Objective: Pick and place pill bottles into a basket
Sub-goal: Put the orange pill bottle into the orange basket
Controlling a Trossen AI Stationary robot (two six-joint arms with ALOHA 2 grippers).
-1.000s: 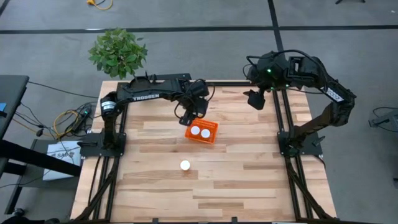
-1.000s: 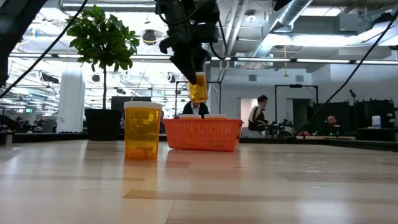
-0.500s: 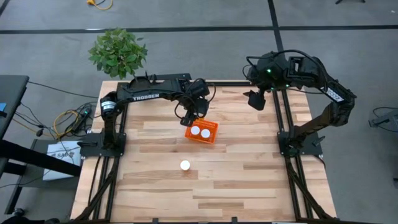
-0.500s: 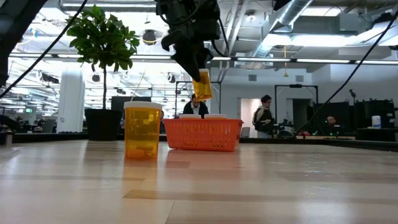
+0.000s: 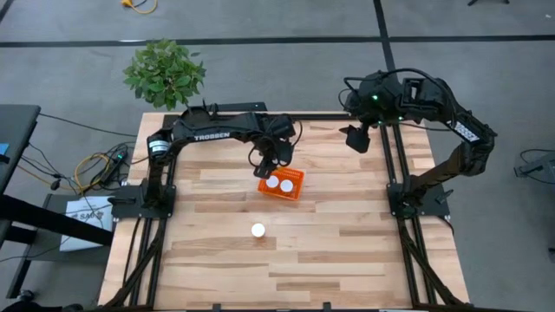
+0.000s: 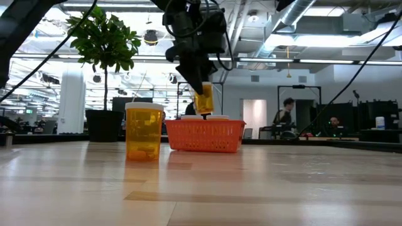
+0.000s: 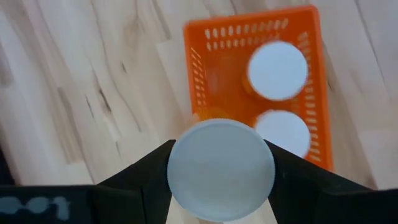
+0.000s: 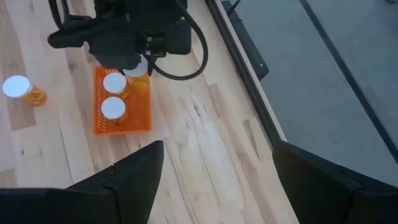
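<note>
Orange basket (image 5: pixel 282 184) contains 2 bottles (image 5: pixel 279 185); left tool (image 6: pixel 202 107) clamps a 3rd bottle (image 7: pixel 221 169) above it.

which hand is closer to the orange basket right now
Left. The left hand hangs just above the basket at its far edge, shut on a pill bottle. The right hand waits open near the table's far right corner, well away.

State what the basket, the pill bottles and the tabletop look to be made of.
Basket: bright orange plastic, apparently; moulded slotted walls. Pill bottles, like the one standing alone: translucent amber plastic with matte white caps, judging by light passing through. Tabletop: pale wood planks with visible grain and seams, lightly sheened.
</note>
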